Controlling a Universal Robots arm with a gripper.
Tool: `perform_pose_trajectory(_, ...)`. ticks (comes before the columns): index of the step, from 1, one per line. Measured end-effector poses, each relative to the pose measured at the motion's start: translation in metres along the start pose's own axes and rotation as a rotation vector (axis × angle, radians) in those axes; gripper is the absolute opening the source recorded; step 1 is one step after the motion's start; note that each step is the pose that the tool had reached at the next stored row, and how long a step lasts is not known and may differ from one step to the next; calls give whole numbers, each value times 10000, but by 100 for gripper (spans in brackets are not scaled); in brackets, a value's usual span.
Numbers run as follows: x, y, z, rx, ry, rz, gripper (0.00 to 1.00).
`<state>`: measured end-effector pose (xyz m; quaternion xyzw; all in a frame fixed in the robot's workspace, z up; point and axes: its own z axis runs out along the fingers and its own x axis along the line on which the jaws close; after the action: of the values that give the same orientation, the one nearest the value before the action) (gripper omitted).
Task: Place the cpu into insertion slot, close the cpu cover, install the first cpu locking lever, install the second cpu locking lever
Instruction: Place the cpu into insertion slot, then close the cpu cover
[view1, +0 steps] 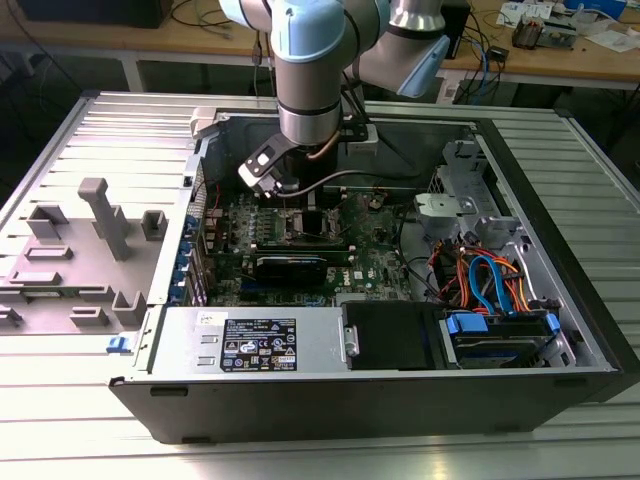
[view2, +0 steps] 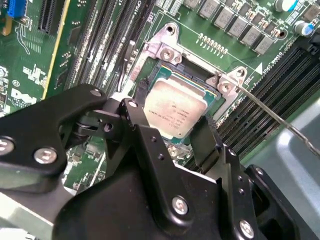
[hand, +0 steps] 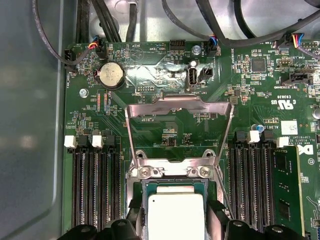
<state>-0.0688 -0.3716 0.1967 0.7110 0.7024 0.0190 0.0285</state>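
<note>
The cpu (view2: 175, 106), a small square chip with a silver-grey top, lies within the silver rim of the insertion slot (view2: 167, 50) on the green motherboard. My gripper (view2: 170, 124) straddles it, one black finger (view2: 204, 142) beside each of two opposite edges, not yet shut on the chip. In the first wrist view the cpu (hand: 175, 215) sits between the fingers (hand: 216, 220). Beyond the slot, the cpu cover (hand: 180, 106) stands swung open, its window showing the board behind. A thin wire locking lever (view2: 270, 112) stands raised beside the slot. In the exterior view the gripper (view1: 300, 200) reaches down into the open computer case.
Long black memory slots (hand: 95, 190) flank the socket on both sides. A round coin battery (hand: 110, 75) and black cables (hand: 225, 35) lie beyond the cover. The case holds a power supply (view1: 255, 342) and drive bay with blue and orange cables (view1: 490, 280). A grey fixture (view1: 100, 225) stands at the exterior view's left.
</note>
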Motion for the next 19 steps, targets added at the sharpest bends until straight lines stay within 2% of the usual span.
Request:
perform_pose_trajectory(3, -1, 3, -38, 0, 0, 0, 62)
perform_pose_trajectory(7, -2, 11, -154, 0, 1, 0, 62)
perform_pose_trajectory(8, -3, 18, -250, -1, 1, 0, 47)
perform_pose_trajectory(9, -3, 19, -251, 0, 1, -1, 29)
perform_pose_trajectory(12, -3, 21, -251, 0, 0, -1, 11)
perform_pose_trajectory(19, -3, 37, -250, 1, 0, -1, 11)
